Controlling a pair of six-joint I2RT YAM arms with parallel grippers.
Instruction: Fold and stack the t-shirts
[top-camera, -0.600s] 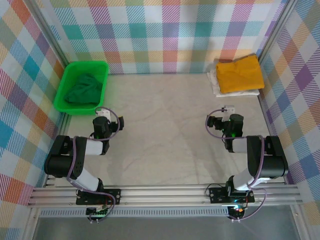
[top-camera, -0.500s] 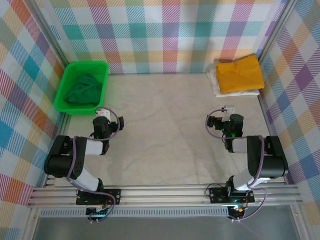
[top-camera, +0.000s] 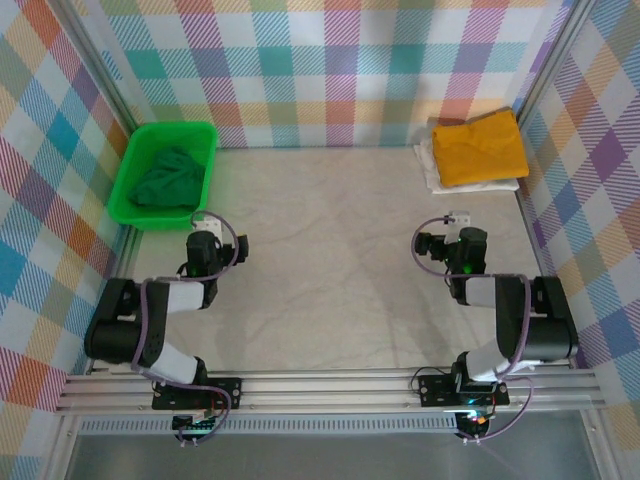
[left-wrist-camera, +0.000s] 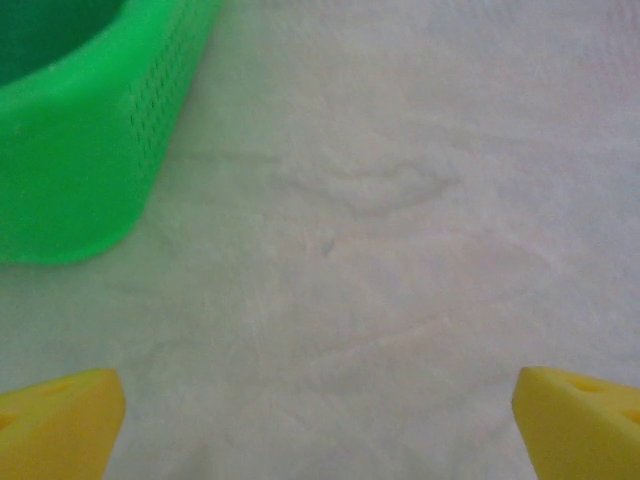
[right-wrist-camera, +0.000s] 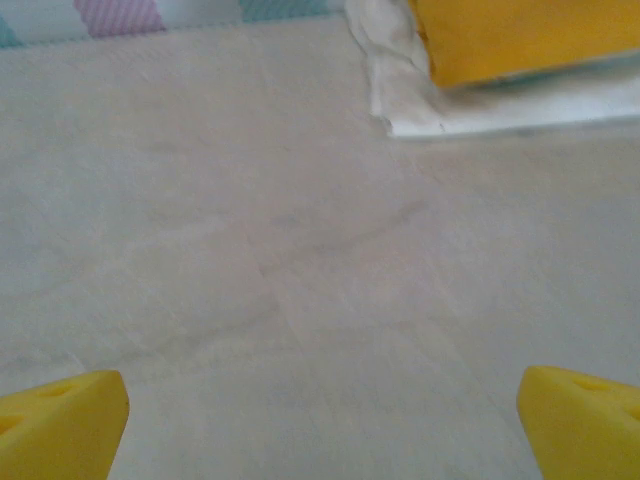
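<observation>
Left arm's elbow sits a bit lower and further left in the top view than half a second ago, and the right arm's elbow has dipped slightly too. We see no shift in either gripper or any cloth.

- dark green t-shirt (top-camera: 168, 178): crumpled inside the green basket (top-camera: 128, 205), far-left corner of the table (top-camera: 330, 270).
- mustard yellow t-shirt (top-camera: 480, 147): folded, lying on top of the white t-shirt (top-camera: 432, 172) in the far-right corner. The white edge sticks out on the left and near sides. Same stack shows at the top of the right wrist view.
- left gripper (top-camera: 205, 226): just near of the basket, over bare table. Yellow fingers (left-wrist-camera: 60, 420) are spread wide with nothing between them, and the basket wall is at upper left in its wrist view.
- right gripper (top-camera: 456, 222): near the stack but apart from it. Fingers (right-wrist-camera: 580, 420) are spread wide and empty.
</observation>
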